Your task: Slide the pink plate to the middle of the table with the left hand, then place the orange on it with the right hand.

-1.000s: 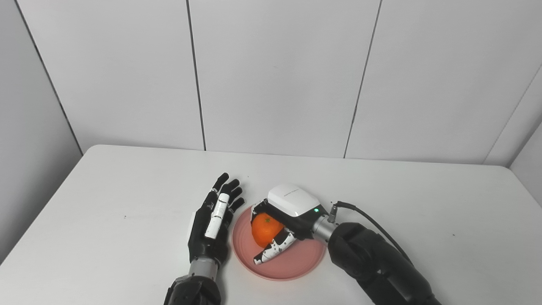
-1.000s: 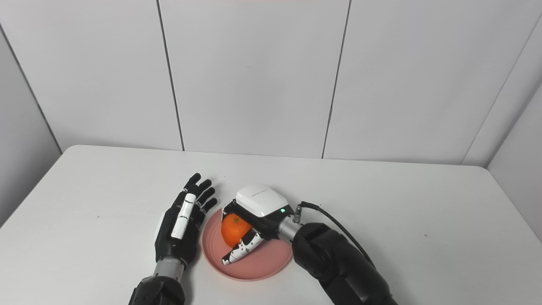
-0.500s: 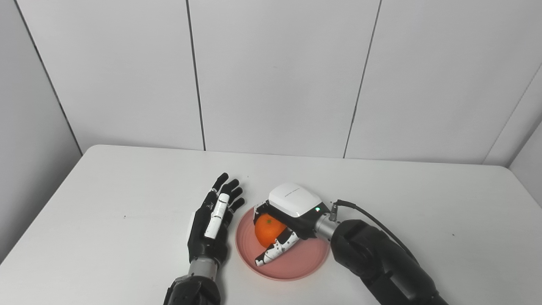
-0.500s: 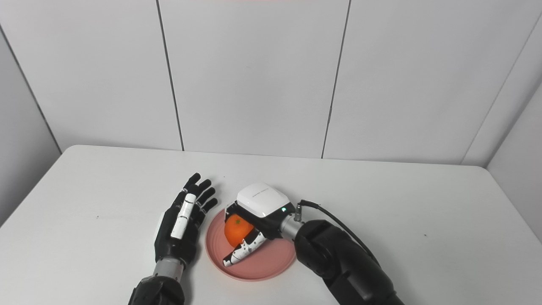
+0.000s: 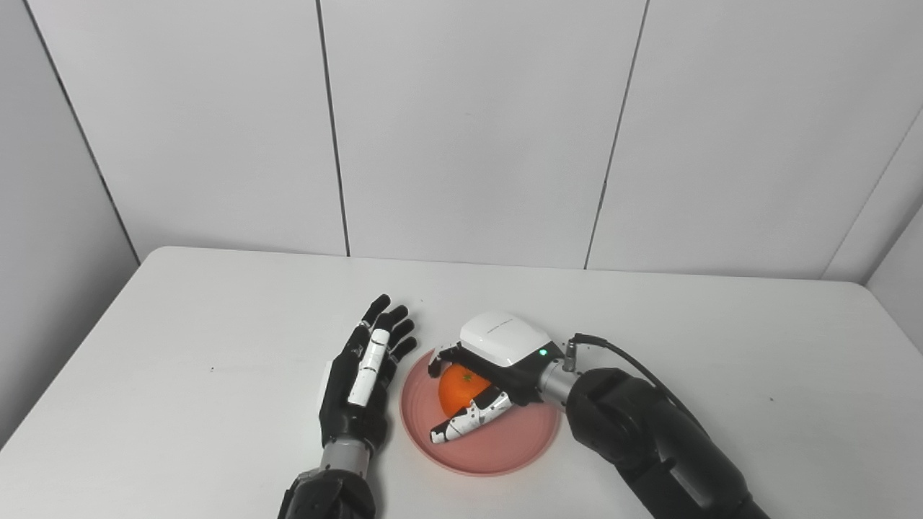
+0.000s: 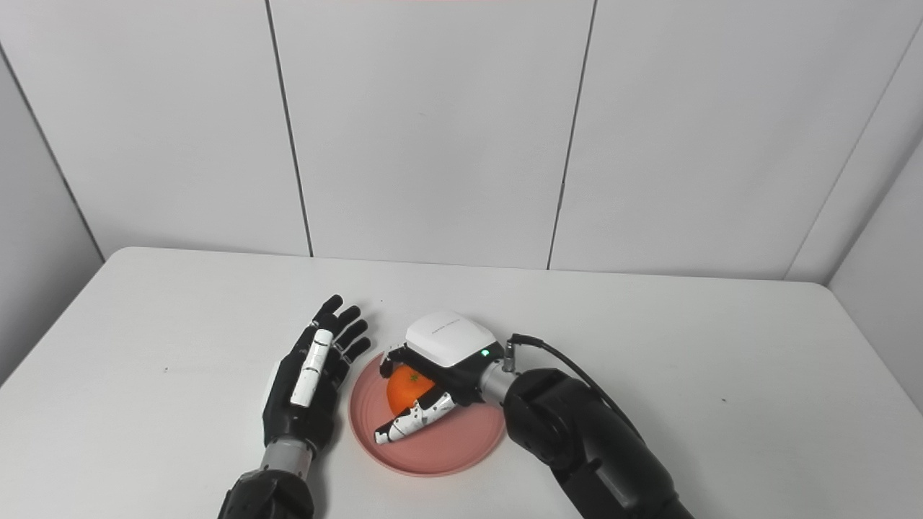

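Orange (image 5: 457, 386) sits on pink plate (image 5: 505, 454), right robot hand (image 5: 487, 371) loosely cupping it, flat-splayed left robot hand (image 5: 364, 378) flanking.

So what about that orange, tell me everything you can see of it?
The orange is small, round and bright, with a smooth, slightly glossy skin and a little green stem mark on top. It sits on the pink plate, toward its far left part, near the middle of the white table. The right hand arches over it: the white back is beyond it and to the right, and the fingers and thumb curve around its sides. Whether they press it I cannot tell. Its right side is hidden.
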You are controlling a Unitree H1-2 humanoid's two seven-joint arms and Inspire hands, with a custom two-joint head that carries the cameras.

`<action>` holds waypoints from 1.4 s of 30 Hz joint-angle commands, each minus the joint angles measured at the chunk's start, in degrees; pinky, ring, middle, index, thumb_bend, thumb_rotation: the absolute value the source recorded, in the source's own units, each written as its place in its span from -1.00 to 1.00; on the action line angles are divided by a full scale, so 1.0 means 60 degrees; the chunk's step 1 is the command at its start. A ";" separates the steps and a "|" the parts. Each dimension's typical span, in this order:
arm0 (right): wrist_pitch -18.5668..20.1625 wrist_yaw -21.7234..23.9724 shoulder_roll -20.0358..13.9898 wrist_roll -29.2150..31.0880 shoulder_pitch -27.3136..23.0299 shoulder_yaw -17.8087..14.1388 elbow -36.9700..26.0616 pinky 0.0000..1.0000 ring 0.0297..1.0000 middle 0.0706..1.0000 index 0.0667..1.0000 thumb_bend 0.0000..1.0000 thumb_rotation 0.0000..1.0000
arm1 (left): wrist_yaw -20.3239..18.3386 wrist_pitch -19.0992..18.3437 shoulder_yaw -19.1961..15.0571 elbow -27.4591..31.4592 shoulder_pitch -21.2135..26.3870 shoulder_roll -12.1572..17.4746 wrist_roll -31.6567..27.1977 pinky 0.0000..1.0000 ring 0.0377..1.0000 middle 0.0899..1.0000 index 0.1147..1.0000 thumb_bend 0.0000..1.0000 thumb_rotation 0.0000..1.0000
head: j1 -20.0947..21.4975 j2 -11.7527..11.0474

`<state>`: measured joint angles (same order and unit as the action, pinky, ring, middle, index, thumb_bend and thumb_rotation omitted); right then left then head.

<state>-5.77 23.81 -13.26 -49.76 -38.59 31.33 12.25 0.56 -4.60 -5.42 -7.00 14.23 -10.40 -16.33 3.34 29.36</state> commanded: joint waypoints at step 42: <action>-0.0336 -0.4762 0.3606 0.9753 0.2405 -0.7072 0.1810 0.61 0.64 0.63 0.61 0.75 0.99 | 0.0490 0.1326 0.0253 -0.2681 0.2049 0.0905 0.1809 0.86 0.76 0.80 0.78 0.42 0.35 | 0.0466 0.0211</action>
<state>-6.73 -3.59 7.59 7.11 -24.61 -10.37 22.67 2.22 2.03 -3.95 -22.04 24.74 -4.98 -6.35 6.06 30.50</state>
